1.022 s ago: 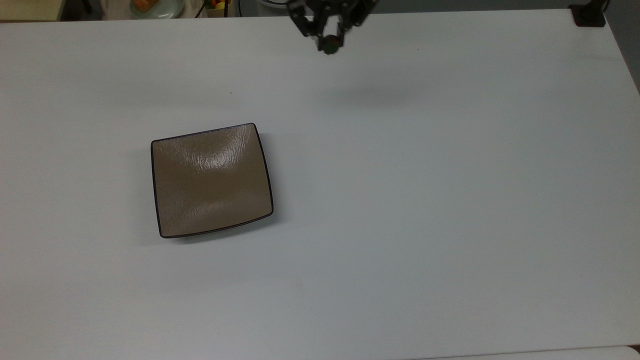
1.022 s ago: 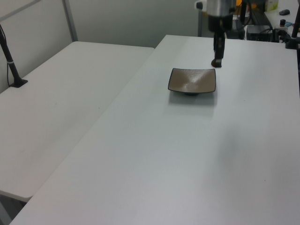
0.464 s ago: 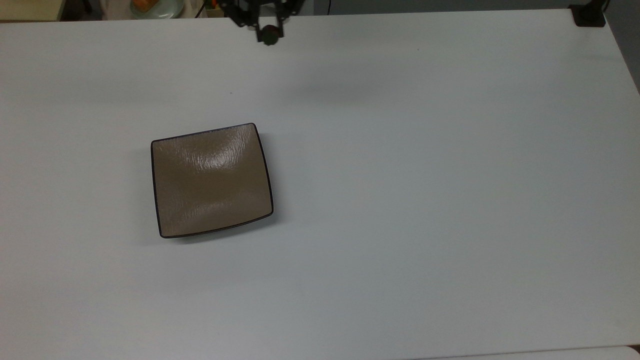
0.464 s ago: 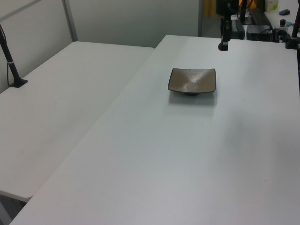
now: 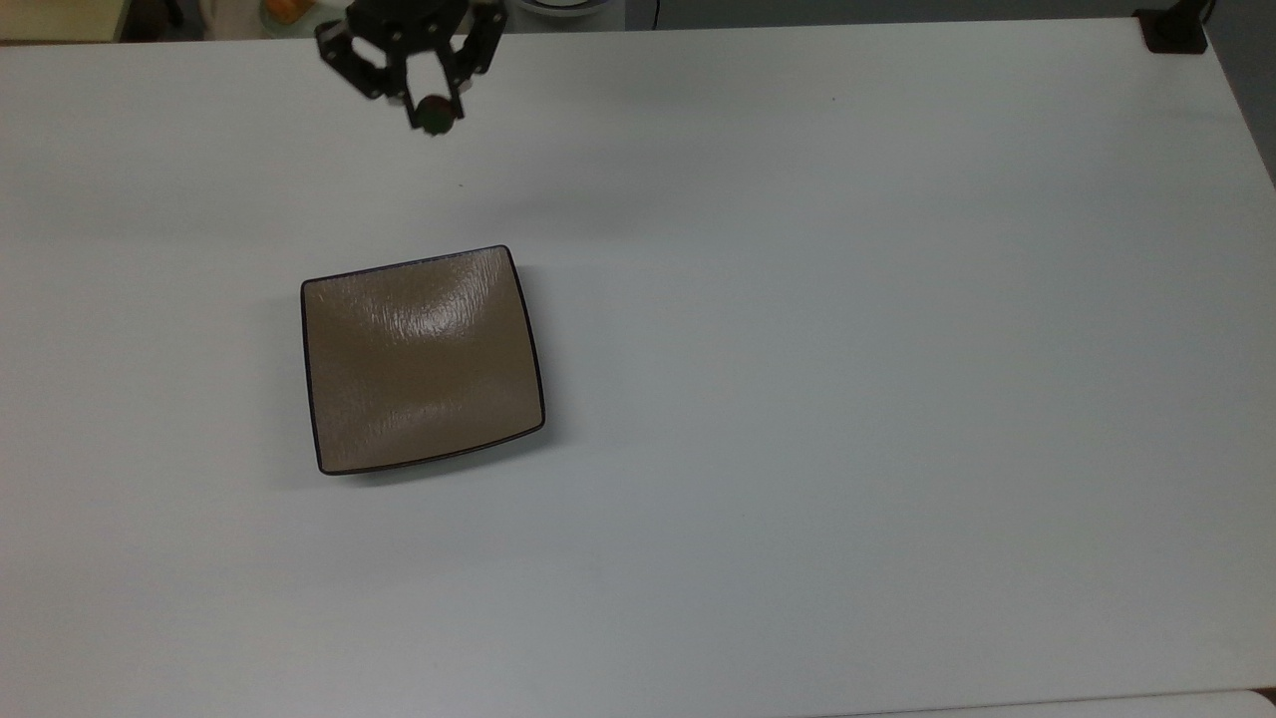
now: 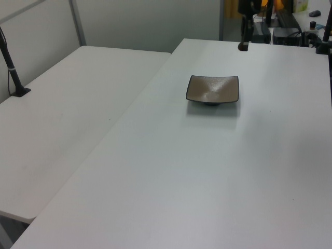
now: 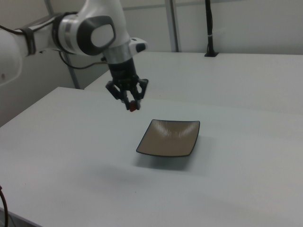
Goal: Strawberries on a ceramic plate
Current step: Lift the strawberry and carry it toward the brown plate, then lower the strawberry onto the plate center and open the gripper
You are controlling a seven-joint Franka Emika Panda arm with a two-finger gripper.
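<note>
My gripper (image 5: 434, 112) (image 7: 133, 105) (image 6: 243, 46) hangs high above the white table, shut on the strawberry (image 5: 433, 116) (image 7: 134, 106), a tiny dark-red berry with a green cap between the fingertips. The ceramic plate (image 5: 423, 359) (image 7: 170, 137) (image 6: 213, 89) is square, glossy tan-brown with a thin dark rim, and lies bare on the table. In the top view the gripper is above the plate's upper edge, well apart from it. In the right view it hovers to the left of the plate and higher.
The white table (image 5: 847, 349) spreads wide around the plate. A black post base (image 5: 1174, 30) stands at the top view's upper right corner. A second white table (image 6: 67, 114) lies at the left view's left. Clutter sits beyond the far edge (image 5: 299, 12).
The gripper has carried the strawberry toward the top view's left, from right of the plate's column to above it, in the last half second.
</note>
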